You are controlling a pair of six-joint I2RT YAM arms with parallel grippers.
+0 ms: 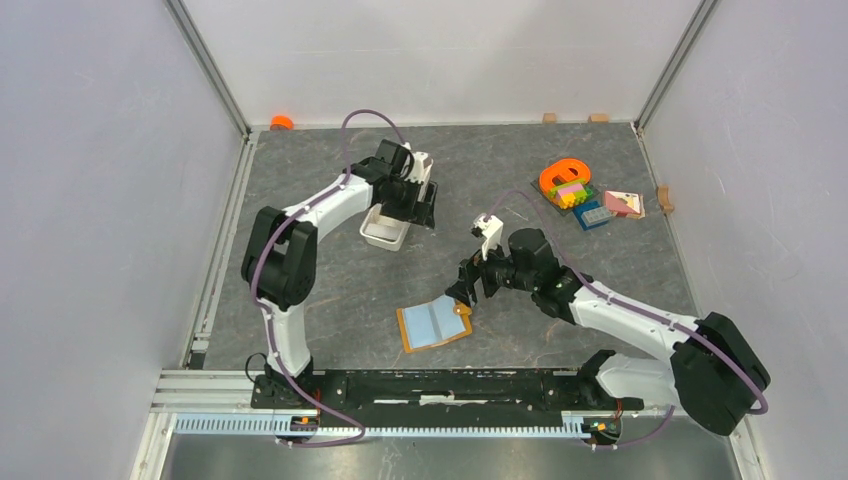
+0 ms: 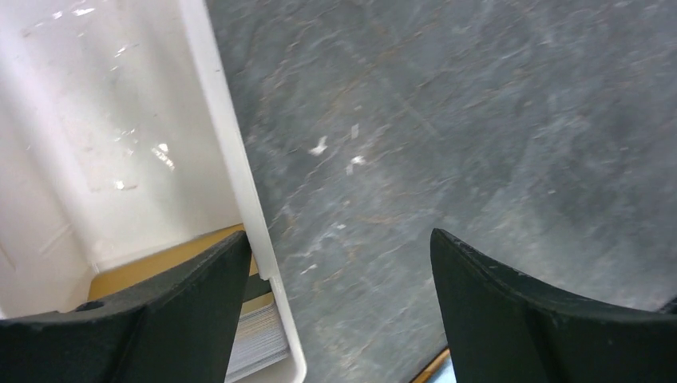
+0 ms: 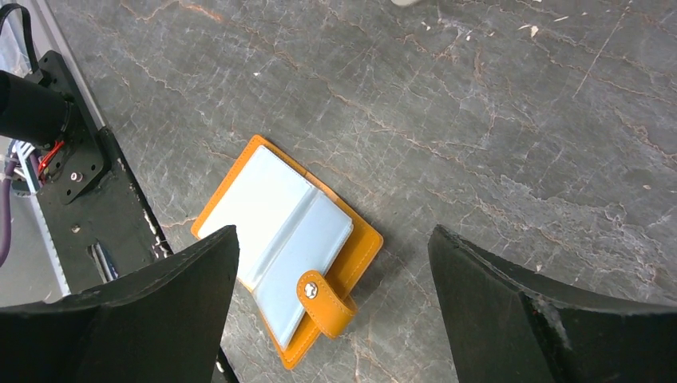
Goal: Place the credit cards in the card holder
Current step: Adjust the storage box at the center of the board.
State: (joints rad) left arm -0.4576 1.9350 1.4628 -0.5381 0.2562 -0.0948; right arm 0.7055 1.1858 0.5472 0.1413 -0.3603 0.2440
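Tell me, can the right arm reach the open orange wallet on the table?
Probably yes. The right gripper hangs open close above the card holder, which lies opened flat on the table with nothing on top of it or between them.

A grey, marble-veined tabletop (image 1: 480,160) is enclosed by a pale back wall (image 1: 440,50) at 12 o'clock and pale side walls (image 1: 100,150) at 9 and 3 o'clock. Metal corner posts (image 1: 208,65) are set at 11 and 1 o'clock. A ribbed aluminium rail (image 1: 400,424) is fixed along 6 o'clock (the scene is evenly lit).
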